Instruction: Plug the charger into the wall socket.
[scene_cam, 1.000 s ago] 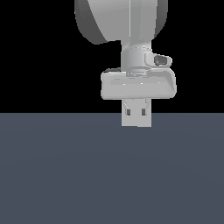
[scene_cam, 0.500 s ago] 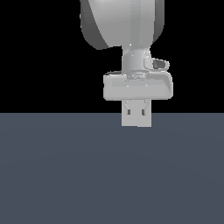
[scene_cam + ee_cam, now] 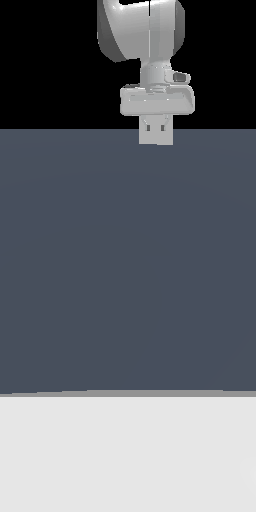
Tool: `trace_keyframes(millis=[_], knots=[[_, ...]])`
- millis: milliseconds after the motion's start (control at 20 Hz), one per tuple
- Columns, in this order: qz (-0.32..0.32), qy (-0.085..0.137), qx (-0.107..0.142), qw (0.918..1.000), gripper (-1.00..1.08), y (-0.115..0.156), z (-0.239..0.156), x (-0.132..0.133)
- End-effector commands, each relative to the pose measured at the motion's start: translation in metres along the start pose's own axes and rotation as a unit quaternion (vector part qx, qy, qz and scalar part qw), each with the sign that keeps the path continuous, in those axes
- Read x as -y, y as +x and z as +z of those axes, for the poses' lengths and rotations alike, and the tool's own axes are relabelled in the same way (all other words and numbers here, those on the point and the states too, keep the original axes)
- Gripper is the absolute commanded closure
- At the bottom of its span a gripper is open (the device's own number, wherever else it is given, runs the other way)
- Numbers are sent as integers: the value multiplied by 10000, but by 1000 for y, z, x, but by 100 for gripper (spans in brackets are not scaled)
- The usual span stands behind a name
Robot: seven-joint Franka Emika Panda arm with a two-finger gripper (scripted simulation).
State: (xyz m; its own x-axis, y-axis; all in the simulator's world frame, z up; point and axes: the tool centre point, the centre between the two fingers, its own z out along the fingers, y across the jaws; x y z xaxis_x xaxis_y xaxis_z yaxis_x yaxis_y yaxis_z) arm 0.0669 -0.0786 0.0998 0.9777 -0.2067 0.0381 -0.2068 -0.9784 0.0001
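In the exterior view my gripper (image 3: 156,119) hangs straight down from the arm, its wide pale hand level. Right below the hand is a light grey square face (image 3: 156,136) with two small darker squares on it. It looks like the wall socket plate standing upright. The fingers show in front of it, but I cannot tell how the jaws stand. The charger is hidden in this view. In the wrist view a broad pale surface (image 3: 128,456) fills half the picture very close to the camera. I cannot tell whether it is the charger or the plate.
A flat dark grey-blue floor (image 3: 75,200) fills the lower half of the exterior view and shows in the wrist view (image 3: 128,321). Behind the arm the background is black. The arm's large upper link (image 3: 142,27) stands above the hand.
The arm's upper link has moved away from the exterior camera and the hand has sunk slightly. The grey square below the hand has hardly moved.
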Motion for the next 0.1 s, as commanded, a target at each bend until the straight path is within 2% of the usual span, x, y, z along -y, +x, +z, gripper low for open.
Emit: trace_keyframes(millis=[0, 50], knots=[[-1, 0, -1, 10000, 108, 2, 0, 0], [-1, 0, -1, 10000, 108, 2, 0, 0]])
